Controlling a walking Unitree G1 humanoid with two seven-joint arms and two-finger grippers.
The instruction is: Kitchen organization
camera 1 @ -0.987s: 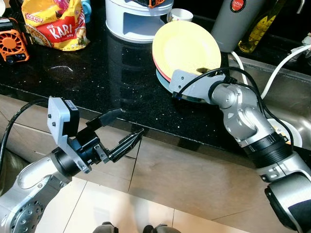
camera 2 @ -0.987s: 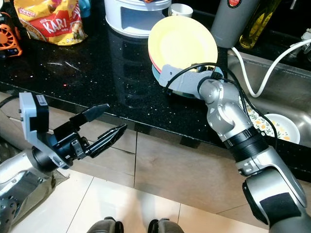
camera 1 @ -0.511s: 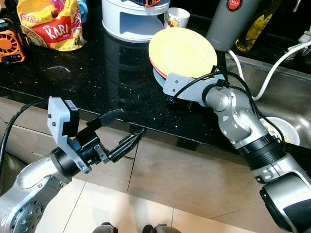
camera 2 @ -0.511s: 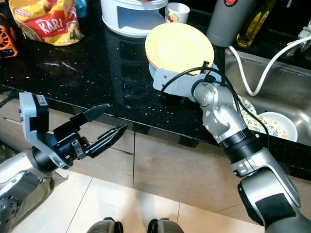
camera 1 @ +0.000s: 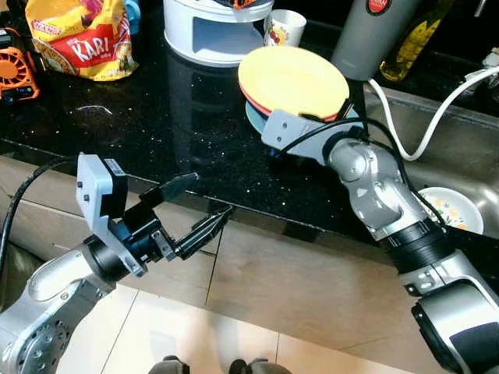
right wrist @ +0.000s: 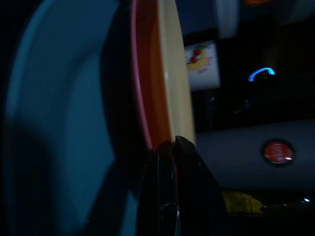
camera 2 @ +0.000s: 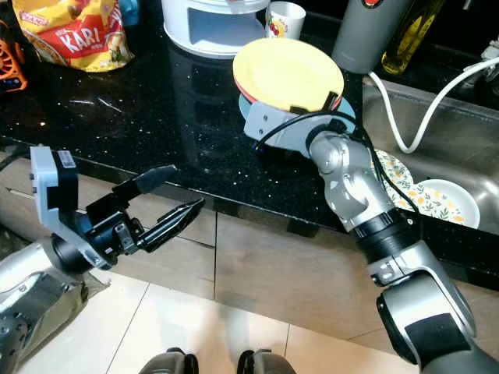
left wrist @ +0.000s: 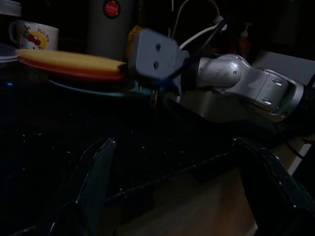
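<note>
- An orange gadget (camera 1: pixel 17 68) sits at the far left edge of the black counter (camera 1: pixel 156 132).
- Just beside it stands a yellow and red snack bag (camera 1: pixel 78 35), upright near the back of the counter.
- The left gripper (camera 1: pixel 204 204) hangs in front of the counter's edge, above the cabinet fronts and the tiled floor (camera 1: pixel 195 343). Its two black fingers are spread apart with nothing between them.
- Behind, near the middle of the counter, stands a white round appliance (camera 1: pixel 214 27) with an open slot in its front.
- A white mug with a cartoon print (camera 1: pixel 283 26) stands just to the right of the appliance.
- A stack of plates (camera 1: pixel 292 82) rests on the counter near the sink: a yellow plate on top, a red plate under it, a teal plate at the bottom.
- The right gripper (right wrist: pixel 170 147) is at the near rim of the stack. In the right wrist view its fingers are pressed together on the edge of the yellow plate.
- A grey flask (camera 1: pixel 373 35) with a red badge stands behind the stack, and a bottle of oil (camera 1: pixel 413 47) stands just beside it.
- A white hose (camera 1: pixel 425 117) runs over the steel sink (camera 1: pixel 468 156), and a patterned bowl (camera 2: pixel 444 201) lies inside.
</note>
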